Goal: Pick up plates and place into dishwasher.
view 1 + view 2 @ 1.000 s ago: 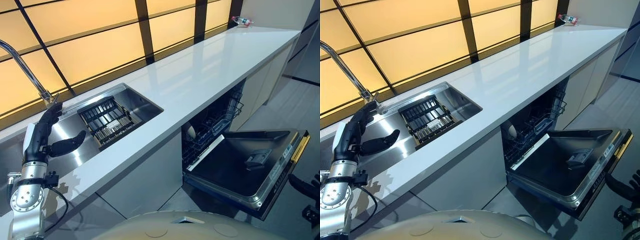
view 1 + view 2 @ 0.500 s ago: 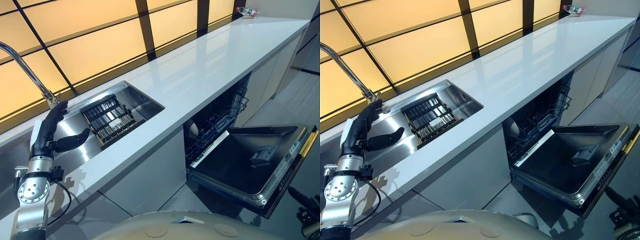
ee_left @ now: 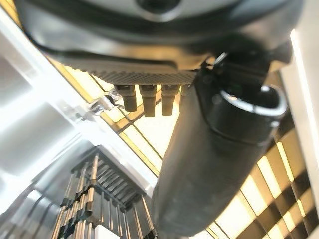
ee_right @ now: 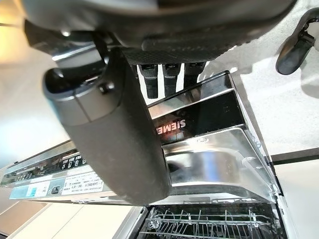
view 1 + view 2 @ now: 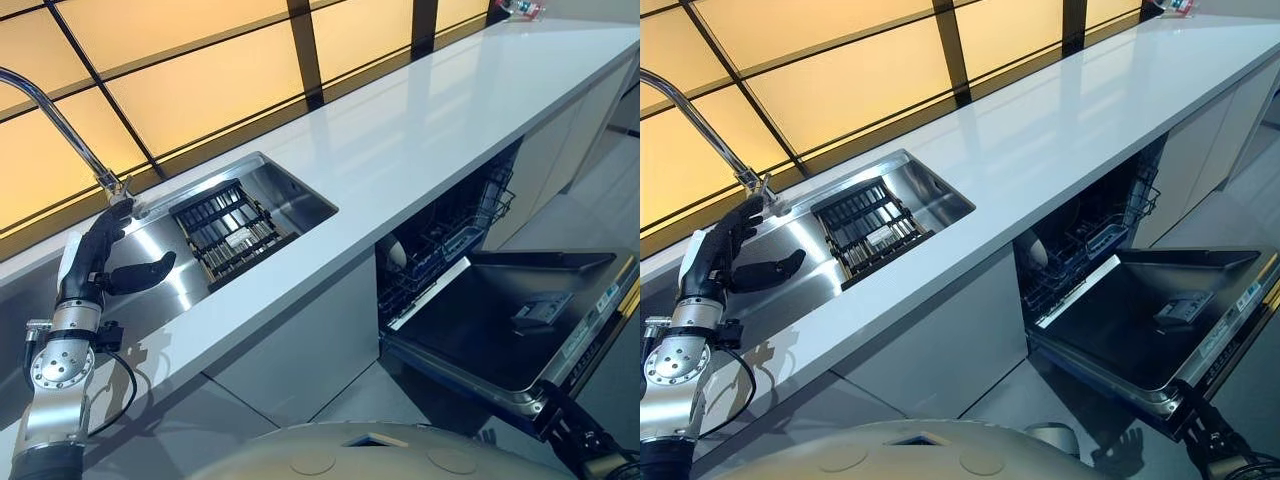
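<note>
The left hand (image 5: 96,268) is raised over the steel sink (image 5: 290,196), close to the base of the curved tap (image 5: 60,125); its fingers are only loosely bent, the thumb stands out to the side, and nothing is held in it. In the left wrist view the fingers (image 3: 144,99) reach out straight past the thumb, with the dark rack (image 5: 232,232) in the sink below them. That rack lies in the right half of the sink, its long axis running roughly across the basin from the window side toward the front edge of the worktop (image 5: 430,120), its bars side by side.

The white worktop runs long and narrow away to the far right, where a small bottle-like thing (image 5: 522,8) lies at its end. Below it the dishwasher (image 5: 440,235) stands with its door (image 5: 500,325) partly open, slanting up from the hinge. One white plate (image 5: 397,254) stands on edge in the lower basket (image 5: 440,255), near the left wall of the machine, its face turned toward the opening.

The right hand (image 4: 164,74) hangs low beside the outer edge of the door; in its wrist view the fingers are straight, the thumb lies alongside, and it grips nothing
</note>
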Controlling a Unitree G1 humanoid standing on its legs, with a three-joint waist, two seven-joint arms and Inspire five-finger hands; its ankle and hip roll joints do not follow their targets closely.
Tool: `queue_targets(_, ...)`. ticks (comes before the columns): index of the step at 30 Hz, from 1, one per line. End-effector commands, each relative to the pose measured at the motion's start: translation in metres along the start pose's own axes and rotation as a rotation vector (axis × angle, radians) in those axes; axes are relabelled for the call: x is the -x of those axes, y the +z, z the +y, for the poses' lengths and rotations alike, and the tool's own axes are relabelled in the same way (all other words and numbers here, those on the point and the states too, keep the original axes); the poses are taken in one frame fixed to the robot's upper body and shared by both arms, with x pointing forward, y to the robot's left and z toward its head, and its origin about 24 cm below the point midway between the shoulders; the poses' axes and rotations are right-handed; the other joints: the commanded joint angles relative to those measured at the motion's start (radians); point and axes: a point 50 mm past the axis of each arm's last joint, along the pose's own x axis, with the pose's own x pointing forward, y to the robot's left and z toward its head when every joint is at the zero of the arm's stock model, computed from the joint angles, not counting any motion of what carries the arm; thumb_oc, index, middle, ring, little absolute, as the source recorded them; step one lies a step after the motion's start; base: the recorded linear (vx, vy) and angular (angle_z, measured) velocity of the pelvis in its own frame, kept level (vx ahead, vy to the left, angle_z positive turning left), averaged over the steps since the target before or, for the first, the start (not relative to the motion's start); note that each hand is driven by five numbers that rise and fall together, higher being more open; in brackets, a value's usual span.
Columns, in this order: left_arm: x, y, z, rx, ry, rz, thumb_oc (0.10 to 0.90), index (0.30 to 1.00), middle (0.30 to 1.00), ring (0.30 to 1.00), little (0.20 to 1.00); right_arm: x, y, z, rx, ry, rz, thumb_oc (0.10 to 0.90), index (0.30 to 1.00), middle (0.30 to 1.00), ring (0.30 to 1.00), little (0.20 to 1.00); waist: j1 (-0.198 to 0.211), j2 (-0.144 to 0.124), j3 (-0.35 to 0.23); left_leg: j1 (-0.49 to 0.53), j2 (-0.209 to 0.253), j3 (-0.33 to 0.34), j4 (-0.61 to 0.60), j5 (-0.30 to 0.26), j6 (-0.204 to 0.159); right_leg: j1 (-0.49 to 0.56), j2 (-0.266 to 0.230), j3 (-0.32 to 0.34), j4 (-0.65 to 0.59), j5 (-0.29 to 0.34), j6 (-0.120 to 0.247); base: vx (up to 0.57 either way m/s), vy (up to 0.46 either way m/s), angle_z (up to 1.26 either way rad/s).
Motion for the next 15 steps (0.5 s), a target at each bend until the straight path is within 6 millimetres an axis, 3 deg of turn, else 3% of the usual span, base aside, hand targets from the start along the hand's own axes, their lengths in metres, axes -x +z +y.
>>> queue_targets(1,-0.028,0.050,0.025,0.106,0.127,-0.228,0.800,0.900,0.900,0.900,0.900,0.002,0.039,0.034,-0.034,0.168,-0.070,0.800,0.900,0.900,0.900,0.900,0.020,0.032,0.004,-0.169,-0.032,-0.005,0.123,0.026,-0.066,-0.167,0.043,-0.078,0.100,0.059,-0.033,0.11,0.159,-0.02)
queue_targets(5,-0.022,0.039,0.027,0.126,0.118,-0.185,0.800,0.900,0.900,0.900,0.900,0.001,0.039,0.025,-0.017,0.181,-0.066,0.800,0.900,0.900,0.900,0.900,0.020,0.035,0.030,-0.182,-0.037,0.008,0.132,0.027,-0.057,-0.197,0.034,-0.063,0.108,0.079,-0.024,0.11,0.112,-0.04)
queue_targets(9,-0.023,0.037,0.025,0.145,0.121,-0.166,0.800,0.900,0.900,0.900,0.900,0.002,0.046,0.034,-0.015,0.275,-0.092,0.800,0.900,0.900,0.900,0.900,0.010,0.042,0.061,-0.217,-0.040,0.012,0.121,0.031,-0.045,-0.269,0.026,-0.035,0.109,0.106,-0.002,-0.02,0.098,-0.09)
queue_targets(12,-0.031,0.046,0.019,0.176,0.154,-0.210,0.800,0.900,0.900,0.900,0.900,0.007,0.064,0.068,-0.043,0.430,-0.152,0.800,0.900,0.900,0.900,0.900,0.002,0.055,0.102,-0.290,-0.036,0.020,0.123,0.029,-0.036,-0.378,0.021,-0.010,0.142,0.103,0.013,-0.34,0.107,-0.27)
queue_targets(15,-0.049,0.072,0.016,0.247,0.227,-0.318,0.800,0.900,0.900,0.900,0.900,0.021,0.097,0.130,-0.105,0.650,-0.246,0.800,0.900,0.900,0.900,0.900,-0.001,0.075,0.171,-0.416,-0.032,0.044,0.129,0.036,-0.027,-0.525,0.020,0.016,0.171,0.105,0.020,-0.63,0.093,-0.33)
